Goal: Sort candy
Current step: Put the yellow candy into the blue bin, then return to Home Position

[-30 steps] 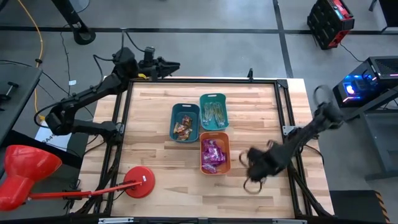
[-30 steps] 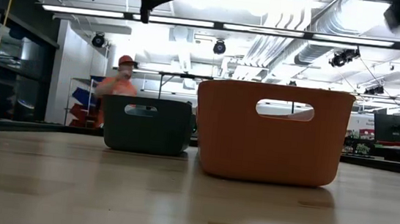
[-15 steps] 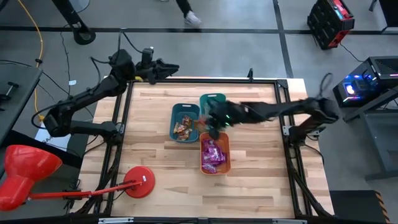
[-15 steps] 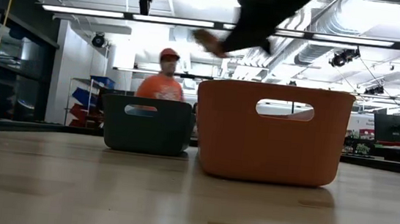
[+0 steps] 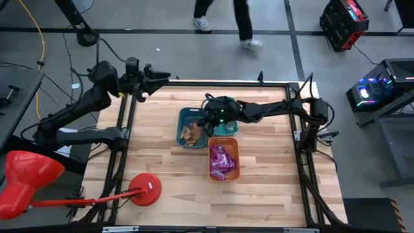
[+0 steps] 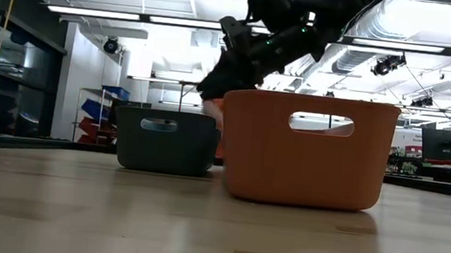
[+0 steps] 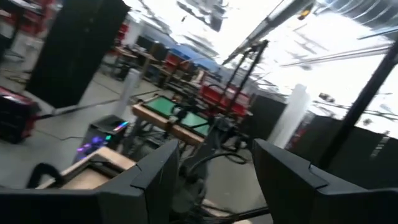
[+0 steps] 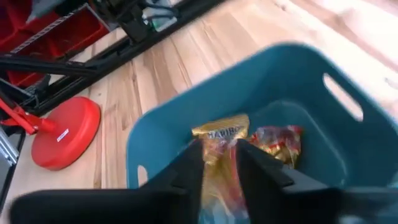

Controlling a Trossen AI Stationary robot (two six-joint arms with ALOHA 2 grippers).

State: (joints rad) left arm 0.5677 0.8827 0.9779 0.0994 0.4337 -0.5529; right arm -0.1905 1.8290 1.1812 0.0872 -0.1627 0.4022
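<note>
My right gripper (image 5: 207,122) reaches from the table's right side and hangs over the dark teal bin (image 5: 193,127), opening above a gold-orange candy packet (image 8: 221,132). More orange-gold sweets (image 8: 280,140) lie on that bin's floor. Purple packets fill the orange bin (image 5: 224,162). The lighter teal bin (image 5: 224,124) is partly hidden under the right arm. My left gripper (image 5: 162,76) waits open, raised above the table's far left corner. In the low view the right gripper (image 6: 212,92) slants down behind the orange bin (image 6: 306,151). My right gripper opens its two fingers above the gold-orange packet, coming from above and slanting down from the table's right. The packet's gold end (image 8: 217,129) shows past the fingertips, inside the dark teal bin. Whether the packet touches the other sweets there, I cannot tell.
The three bins stand close together at the table's middle. A red round stand base (image 5: 145,191) sits near the table's near left corner. A dark frame (image 5: 304,139) runs around the table's edges. A person's legs (image 5: 242,22) pass beyond the far edge.
My right gripper has swung from the table's near right area toward the far left, past the orange bin, and has come over the dark teal bin. My left arm has drawn back a little toward the table's left edge.
</note>
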